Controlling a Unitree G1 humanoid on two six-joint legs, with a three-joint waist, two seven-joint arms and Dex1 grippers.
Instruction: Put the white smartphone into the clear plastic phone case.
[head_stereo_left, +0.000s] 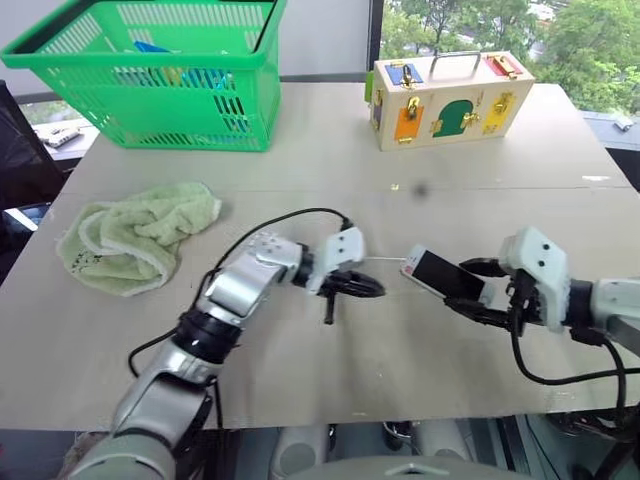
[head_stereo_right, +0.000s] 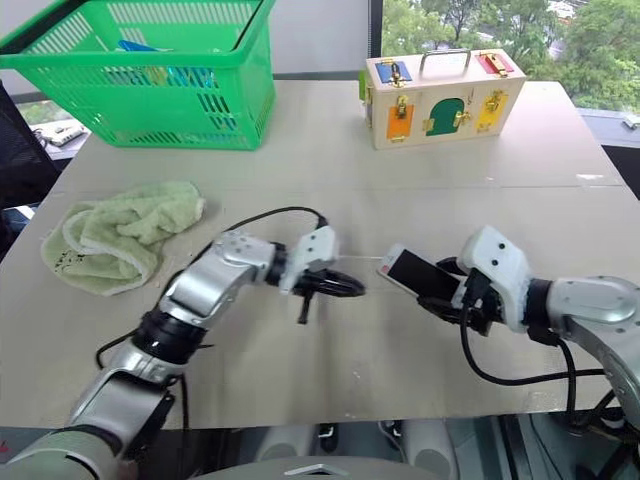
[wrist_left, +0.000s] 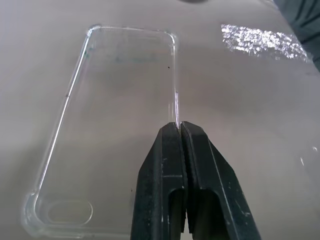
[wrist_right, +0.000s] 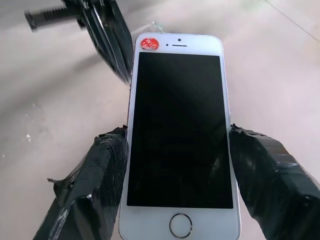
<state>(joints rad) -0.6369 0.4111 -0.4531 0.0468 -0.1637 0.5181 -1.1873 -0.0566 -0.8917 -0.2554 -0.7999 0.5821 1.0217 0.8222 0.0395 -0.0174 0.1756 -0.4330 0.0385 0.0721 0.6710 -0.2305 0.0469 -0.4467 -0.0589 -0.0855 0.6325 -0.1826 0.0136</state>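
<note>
Over bare mid-table (head_stereo_left: 330, 380), the left gripper (wrist_left: 180, 125) pinches the case (wrist_left: 120, 90) edge with fingers shut; the right gripper (wrist_right: 175, 165) clamps the phone (wrist_right: 177, 130) by both long sides.

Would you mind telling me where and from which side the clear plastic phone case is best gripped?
Grip the thin raised wall of a long side, coming in from beside it. The clear plastic phone case is a shallow shell with little else to pinch, and the left gripper is shut on that edge, leaving its open face free for the white smartphone.
</note>
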